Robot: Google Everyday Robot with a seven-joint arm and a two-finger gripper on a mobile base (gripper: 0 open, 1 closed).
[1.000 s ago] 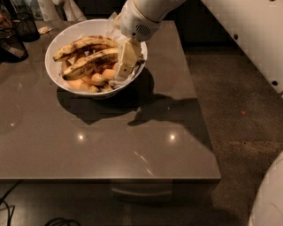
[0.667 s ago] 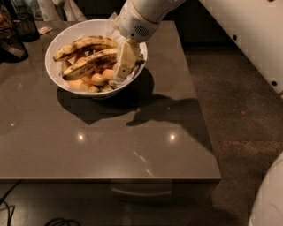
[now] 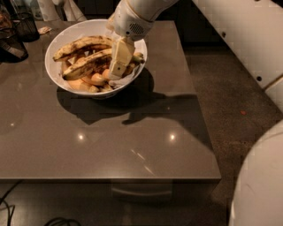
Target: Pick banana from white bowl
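The white bowl (image 3: 62, 42) stands at the back left of the grey-brown table. Two big bananas lie across it. The upper, longer one, dull yellow with dark streaks, is the banana (image 3: 82, 45). A slightly shorter brown-blotched banana (image 3: 86, 65) lies just below it. Small orange-yellow bananas (image 3: 88, 81) lie at the bowl's front. My gripper (image 3: 119, 62) reaches down from the white arm into the right side of the bowl. It is at the right ends of the two big bananas and hides them.
A dark glass container (image 3: 23, 24) and a black object (image 3: 11, 47) stand at the table's far left. White shapes (image 3: 57, 8) stand behind the bowl. The table's right edge (image 3: 201, 114) borders the floor. My white body (image 3: 261, 185) fills the lower right.
My gripper has shifted a little to the left, further over the bowl's right side. The bowl and bananas have not visibly moved.
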